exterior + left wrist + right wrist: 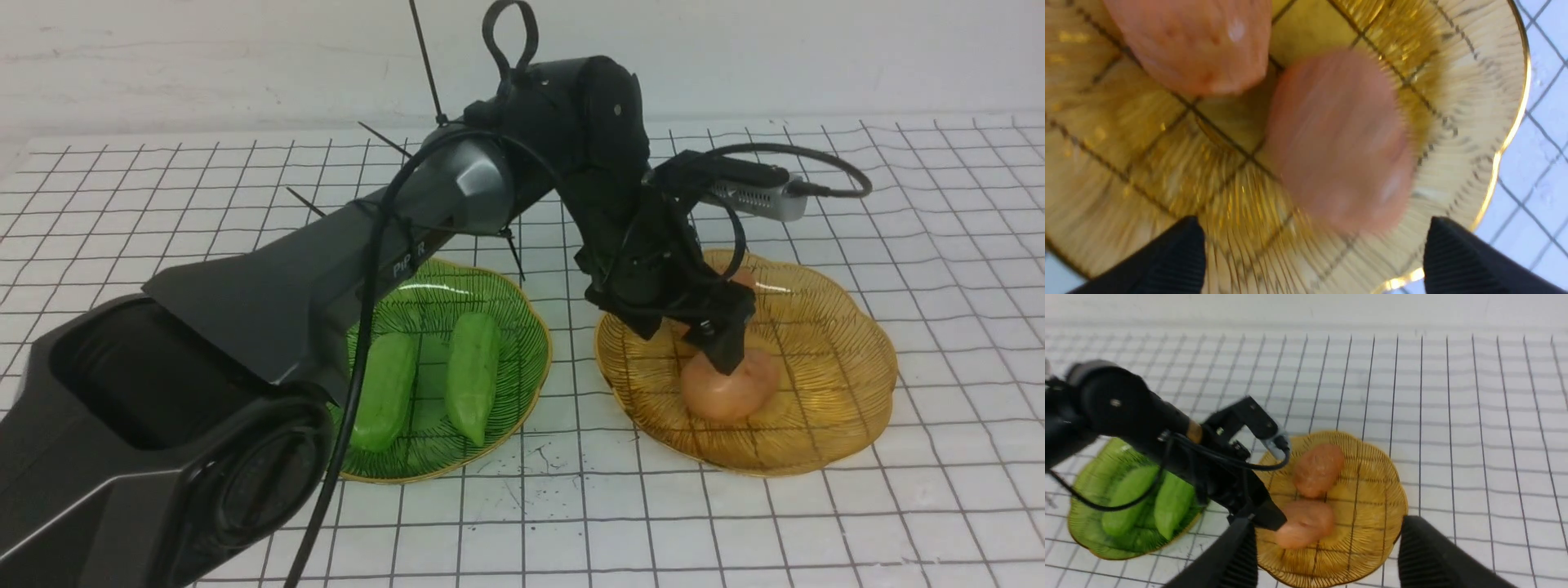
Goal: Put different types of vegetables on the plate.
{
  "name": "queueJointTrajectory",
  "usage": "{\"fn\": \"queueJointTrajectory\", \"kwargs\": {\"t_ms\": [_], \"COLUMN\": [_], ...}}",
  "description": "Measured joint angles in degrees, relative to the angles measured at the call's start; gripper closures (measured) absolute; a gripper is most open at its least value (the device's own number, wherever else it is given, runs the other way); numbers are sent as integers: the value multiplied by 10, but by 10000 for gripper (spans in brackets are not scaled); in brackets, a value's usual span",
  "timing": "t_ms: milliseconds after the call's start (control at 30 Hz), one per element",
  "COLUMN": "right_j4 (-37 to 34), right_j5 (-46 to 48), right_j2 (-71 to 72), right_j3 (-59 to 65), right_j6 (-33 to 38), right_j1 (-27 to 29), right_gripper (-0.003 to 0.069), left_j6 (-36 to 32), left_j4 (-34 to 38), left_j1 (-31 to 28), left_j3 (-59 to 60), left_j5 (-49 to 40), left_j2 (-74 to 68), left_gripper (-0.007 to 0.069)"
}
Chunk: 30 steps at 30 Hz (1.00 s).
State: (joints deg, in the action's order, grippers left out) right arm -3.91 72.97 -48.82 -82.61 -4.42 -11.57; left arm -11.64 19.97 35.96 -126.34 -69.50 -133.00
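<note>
Left arm reaches right across, and the left gripper hangs low over the amber plate. Its black ribbed fingers are spread wide and pinch nothing. The near potato sits just ahead of the tips, blurred in the wrist view: oval, orange-brown, faintly dimpled, a bit glossy. The far potato lies close behind it on the same plate.

That plate is translucent and finely ribbed, with a scalloped rim edged in gold. Over on the robot's left, the green plate has the same ribbed look and carries two smooth light-green pieces side by side: the blunt cucumber piece and the pointed cucumber piece, tip toward the camera.

The right gripper is held above the table, fingers wide apart. On the arm's grey shell, white letters read "PIP" and "R", with a cable crossing between them. The white table cover carries a dark grid.
</note>
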Motion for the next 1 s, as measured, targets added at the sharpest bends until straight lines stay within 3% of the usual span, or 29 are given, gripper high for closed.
{"fn": "queueJointTrajectory", "kwargs": {"t_ms": [100, 167, 200, 267, 333, 533, 700, 867, 1000], "right_j4": [-22, -41, -42, -42, -33, -19, -19, -19, -19], "right_j5": [-19, -80, -86, -187, -293, -532, -730, -781, -788], "right_j2": [62, 133, 133, 214, 275, 385, 452, 458, 458], "right_j3": [38, 103, 103, 200, 287, 450, 563, 577, 579], "right_j6": [8, 10, 11, 12, 12, 2, 4, 5, 5], "right_j1": [0, 0, 0, 0, 0, 0, 0, 0, 0], "right_gripper": [354, 477, 487, 597, 652, 671, 673, 673, 673], "left_j6": [2, 2, 2, 3, 11, 28, 30, 30, 30], "left_j4": [-9, -37, -39, -70, -89, -92, -92, -92, -92], "left_j1": [0, 0, 0, 0, 0, 0, 1, 1, 1], "left_j3": [0, 0, 0, 0, 0, 44, 189, 363, 515], "left_j5": [-9, -10, -10, -12, -13, -15, -22, 4, 91], "left_j2": [13, 46, 46, 88, 131, 248, 411, 563, 699], "left_gripper": [109, 330, 351, 545, 610, 632, 632, 632, 632]}}
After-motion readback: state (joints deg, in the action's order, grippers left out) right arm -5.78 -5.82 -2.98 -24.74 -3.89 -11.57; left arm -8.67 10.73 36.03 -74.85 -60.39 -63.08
